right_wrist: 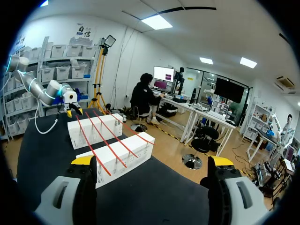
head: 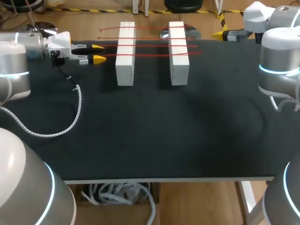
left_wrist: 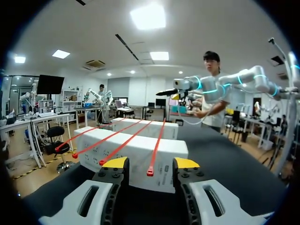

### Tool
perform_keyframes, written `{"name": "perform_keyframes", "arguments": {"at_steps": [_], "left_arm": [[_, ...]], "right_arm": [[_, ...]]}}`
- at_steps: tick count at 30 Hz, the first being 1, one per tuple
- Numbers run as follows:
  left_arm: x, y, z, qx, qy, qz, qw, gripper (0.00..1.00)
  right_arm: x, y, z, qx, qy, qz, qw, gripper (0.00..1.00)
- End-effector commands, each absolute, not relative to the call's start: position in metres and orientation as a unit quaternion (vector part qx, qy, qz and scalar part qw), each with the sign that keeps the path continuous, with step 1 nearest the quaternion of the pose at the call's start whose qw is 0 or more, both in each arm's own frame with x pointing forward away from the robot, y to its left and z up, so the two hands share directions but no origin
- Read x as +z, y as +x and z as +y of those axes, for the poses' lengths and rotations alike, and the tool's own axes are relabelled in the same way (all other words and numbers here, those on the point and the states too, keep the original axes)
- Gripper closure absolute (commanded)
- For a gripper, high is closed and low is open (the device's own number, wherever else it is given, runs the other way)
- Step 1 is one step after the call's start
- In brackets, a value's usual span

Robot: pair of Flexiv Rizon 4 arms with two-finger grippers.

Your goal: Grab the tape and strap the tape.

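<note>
Left claw (head: 98, 53) hovers over the far left part of our black table (head: 164, 136), its yellow-tipped fingers (head: 99, 58) parted a moderate way and closed on nothing. Four strips of red tape (head: 150, 54) run side by side across the tops of two white blocks, the left block (head: 125, 70) and the right block (head: 179, 70), which stand parallel and apart near the table's far edge; each strip bridges the gap between them and overhangs both outer sides. The strips' left ends point toward our left claw, and two of them reach as far as its tips. Seen from the left wrist, the free end of one strip lies in the space between the open fingers, touching neither that we can make out, with the left block just ahead. Our right claw (right_wrist: 152, 161) hangs at the far right corner, by the table's far edge and well apart from the right block; from its own wrist we see its fingers spread wide with nothing between them, and the two taped blocks lie ahead and off to one side. A white coiled cable (head: 77, 105) loops from our left arm (head: 18, 51) over the tabletop
</note>
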State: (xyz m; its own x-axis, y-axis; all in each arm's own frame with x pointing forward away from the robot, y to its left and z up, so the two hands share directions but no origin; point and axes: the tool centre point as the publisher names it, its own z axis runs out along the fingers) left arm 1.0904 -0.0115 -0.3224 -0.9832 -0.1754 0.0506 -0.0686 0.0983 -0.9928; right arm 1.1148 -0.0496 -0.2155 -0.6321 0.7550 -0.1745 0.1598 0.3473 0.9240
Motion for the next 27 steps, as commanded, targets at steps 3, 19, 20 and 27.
{"name": "perform_keyframes", "arguments": {"at_steps": [3, 19, 20, 27], "left_arm": [[-0.3272, 1.0936, -0.0059, -0.667, -0.079, 0.74, 0.035, 0.6], [-0.331, 1.09, -0.0085, -0.667, -0.091, 0.738, 0.036, 0.62], [-0.3313, 1.089, -0.0093, -0.668, -0.091, 0.738, 0.036, 0.62], [-0.3313, 1.0854, -0.0099, -0.67, -0.086, 0.737, 0.034, 0.62]], "right_arm": [[-0.2156, 1.1144, -0.0498, 0.487, 0.3, 0.761, 0.306, 0.0], [-0.2156, 1.1144, -0.0498, 0.487, 0.3, 0.761, 0.306, 0.0], [-0.2156, 1.1144, -0.0498, 0.487, 0.3, 0.761, 0.306, 0.0], [-0.2156, 1.1144, -0.0498, 0.487, 0.3, 0.761, 0.306, 0.0]]}}
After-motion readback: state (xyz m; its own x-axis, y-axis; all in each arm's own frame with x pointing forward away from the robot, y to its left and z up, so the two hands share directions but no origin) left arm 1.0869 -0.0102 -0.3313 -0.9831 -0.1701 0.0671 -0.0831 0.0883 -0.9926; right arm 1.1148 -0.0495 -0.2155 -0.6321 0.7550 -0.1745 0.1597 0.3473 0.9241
